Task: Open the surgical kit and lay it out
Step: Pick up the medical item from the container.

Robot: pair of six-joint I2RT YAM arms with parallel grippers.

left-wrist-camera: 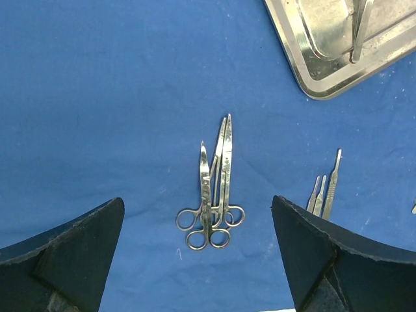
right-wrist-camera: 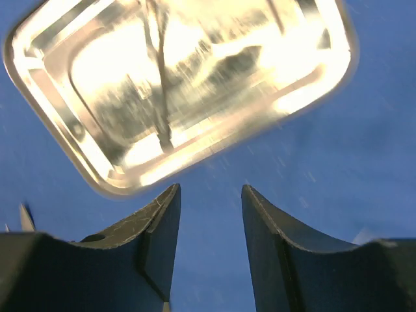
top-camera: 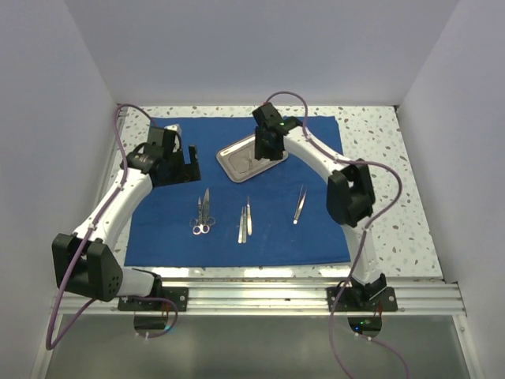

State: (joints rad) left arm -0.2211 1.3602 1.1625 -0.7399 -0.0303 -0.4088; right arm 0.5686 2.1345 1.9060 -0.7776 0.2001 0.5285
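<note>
The royal-blue cloth (top-camera: pixel 158 229) lies spread flat on the table. The steel tray (top-camera: pixel 241 164) sits on its far middle. It also shows in the left wrist view (left-wrist-camera: pixel 325 75) and the right wrist view (right-wrist-camera: pixel 117 169). A slim instrument (left-wrist-camera: pixel 359 29) lies in the tray. Scissors and forceps (top-camera: pixel 203 215) lie together on the cloth and show in the left wrist view (left-wrist-camera: pixel 213 188). Three slim tools (top-camera: pixel 245 221) and tweezers (top-camera: pixel 299 204) lie to their right. My left gripper (top-camera: pixel 186 163) is open and empty above the cloth (left-wrist-camera: pixel 97 97). My right gripper (top-camera: pixel 266 150) is open and empty beside the tray's rim.
White speckled tabletop (top-camera: pixel 387 158) borders the cloth on the right and at the back. White walls (top-camera: pixel 71 95) enclose the sides and back. An aluminium rail (top-camera: pixel 260 296) with the arm bases runs along the near edge.
</note>
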